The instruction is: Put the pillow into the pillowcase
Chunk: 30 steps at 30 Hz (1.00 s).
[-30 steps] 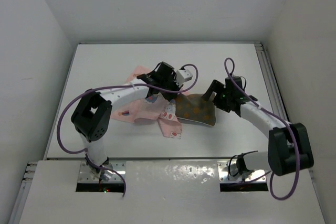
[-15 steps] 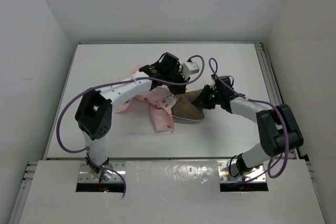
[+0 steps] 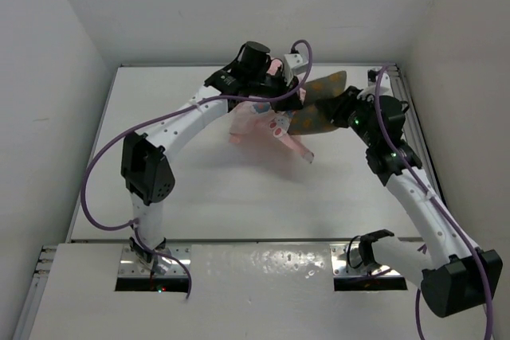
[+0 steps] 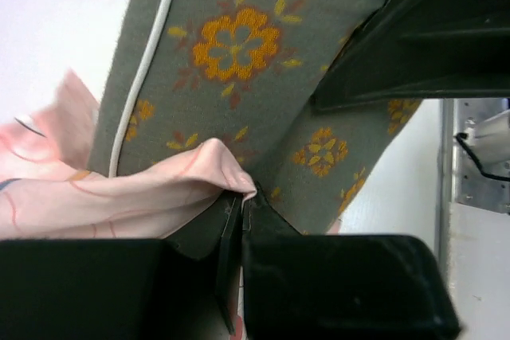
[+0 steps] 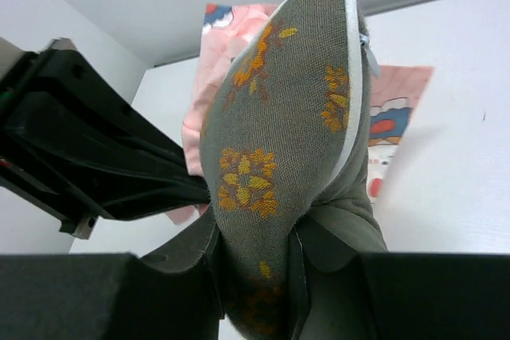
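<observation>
White table [image 3: 170, 222], white walls. The pillow [image 3: 320, 103] is up in the air over the far right of the table, tilted, not yet inside the pillowcase [image 3: 267, 127], which hangs touching its left side. Looks like the line-up step: pillow to the case mouth. Next move needs the mouth spread and a free pillow corner fed in. The right gripper [image 5: 255, 264] is partly closed, clamping the pillow's end. The left gripper [image 4: 241, 216] is pressed tight, pinching a pink hem.
</observation>
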Tool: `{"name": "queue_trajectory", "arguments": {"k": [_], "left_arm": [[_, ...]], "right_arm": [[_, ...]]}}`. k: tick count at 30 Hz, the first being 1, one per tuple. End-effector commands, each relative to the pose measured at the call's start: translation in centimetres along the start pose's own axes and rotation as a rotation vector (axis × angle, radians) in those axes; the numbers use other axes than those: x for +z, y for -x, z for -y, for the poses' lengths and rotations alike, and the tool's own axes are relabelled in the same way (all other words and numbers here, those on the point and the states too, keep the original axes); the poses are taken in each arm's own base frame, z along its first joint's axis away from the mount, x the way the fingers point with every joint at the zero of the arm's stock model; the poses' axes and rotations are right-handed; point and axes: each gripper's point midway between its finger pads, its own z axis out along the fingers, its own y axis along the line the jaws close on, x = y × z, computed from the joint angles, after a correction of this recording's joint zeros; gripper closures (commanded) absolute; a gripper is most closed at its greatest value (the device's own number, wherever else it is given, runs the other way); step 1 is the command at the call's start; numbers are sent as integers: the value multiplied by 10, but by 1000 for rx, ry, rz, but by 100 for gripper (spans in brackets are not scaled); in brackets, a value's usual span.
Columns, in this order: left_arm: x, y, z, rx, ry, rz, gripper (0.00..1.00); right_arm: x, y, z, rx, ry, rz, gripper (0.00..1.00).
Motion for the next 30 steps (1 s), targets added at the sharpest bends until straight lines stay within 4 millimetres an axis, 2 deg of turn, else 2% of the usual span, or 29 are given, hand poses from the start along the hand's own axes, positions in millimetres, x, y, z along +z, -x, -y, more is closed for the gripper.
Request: {"name": "queue_trajectory", "arguments": {"k": [1, 7, 9, 10, 11, 12, 13, 15, 16, 18, 19, 20, 23, 24, 25, 26, 27, 28, 29, 30], "left_arm": [[6, -7, 15, -55, -87, 0, 100], [1, 32, 37, -52, -218, 117, 100], [-3, 53, 46, -72, -277, 182, 100], [-4, 60, 48, -75, -287, 206, 100], [-6, 72, 48, -59, -299, 249, 100], [-6, 76, 47, -75, -300, 260, 100], [-4, 76, 41, -73, -288, 268, 100], [1, 76, 22, -72, -201, 260, 100], [8, 60, 14, -106, -172, 208, 99], [14, 47, -7, -60, -68, 156, 93], [17, 28, -7, -72, -57, 93, 91], [17, 15, -17, -16, -10, 50, 84], [14, -52, -28, -12, 55, -146, 68], [11, -64, -28, -5, 62, -183, 65], [2, -78, -29, 4, 76, -237, 57], [-2, -86, -29, 52, 71, -264, 53], [-10, -95, -25, 62, 67, -291, 50], [-16, -106, -22, 82, 52, -321, 46], [-21, -106, -21, 98, 44, -324, 45], [-27, -102, -19, 113, 43, -319, 43]], "right_arm": [[-12, 48, -60, 8, 221, 186, 100], [5, 23, -55, 38, 219, 149, 100], [14, 10, -48, 35, 194, 107, 100], [21, -5, -43, 38, 177, 57, 100], [23, -14, -40, 41, 164, 25, 100], [25, -19, -36, 44, 151, 8, 100], [26, -30, -30, 51, 132, -22, 100], [25, -34, -26, 63, 112, -31, 100], [23, -33, -23, 69, 102, -29, 100], [21, -36, -15, 95, 55, -39, 100], [20, -39, -10, 109, 29, -47, 100], [18, -42, -4, 138, -9, -47, 100], [11, -84, 17, 171, -104, -155, 100], [7, -101, 17, 167, -101, -204, 90], [4, -125, 24, 148, -109, -268, 85], [-1, -141, 20, 130, -73, -327, 79], [-9, -160, 21, 106, -78, -396, 59], [-21, -180, 34, 60, -128, -475, 45], [-22, -179, 34, 45, -122, -473, 34], [-34, -187, 55, 26, -229, -500, 25]]}}
